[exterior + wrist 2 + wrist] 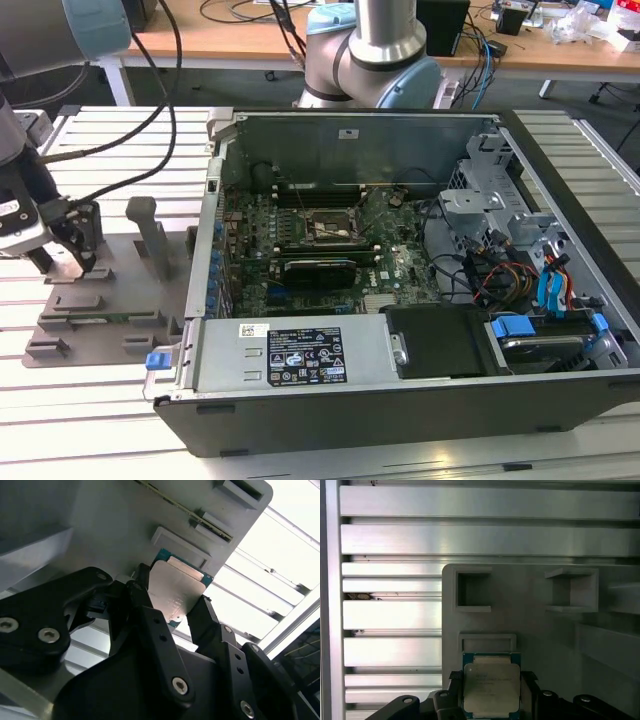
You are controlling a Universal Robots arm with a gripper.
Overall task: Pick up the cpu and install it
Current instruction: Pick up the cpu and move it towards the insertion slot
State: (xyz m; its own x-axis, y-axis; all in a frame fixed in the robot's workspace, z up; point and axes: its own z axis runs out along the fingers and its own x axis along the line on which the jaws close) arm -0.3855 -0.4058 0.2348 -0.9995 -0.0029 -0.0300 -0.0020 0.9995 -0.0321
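Two fingers (150, 615): gripper (174, 589) clamps cpu (491, 687), we note in both wrist views.
Surroundings: grey tray (120, 290) under it; open PC case (400, 250) twd exterior view's right.

the cpu (176, 587), silver-topped with a teal-green rim, is seen clamped in the black gripper (173, 596). one finger (144, 597) is pressed to its edge at about eight o'clock, the other at four. a raised block (180, 542) of the grey tray (110, 525) lies just beyond the chip at twelve o'clock. bright table slats (280, 565) are seen at two o'clock.
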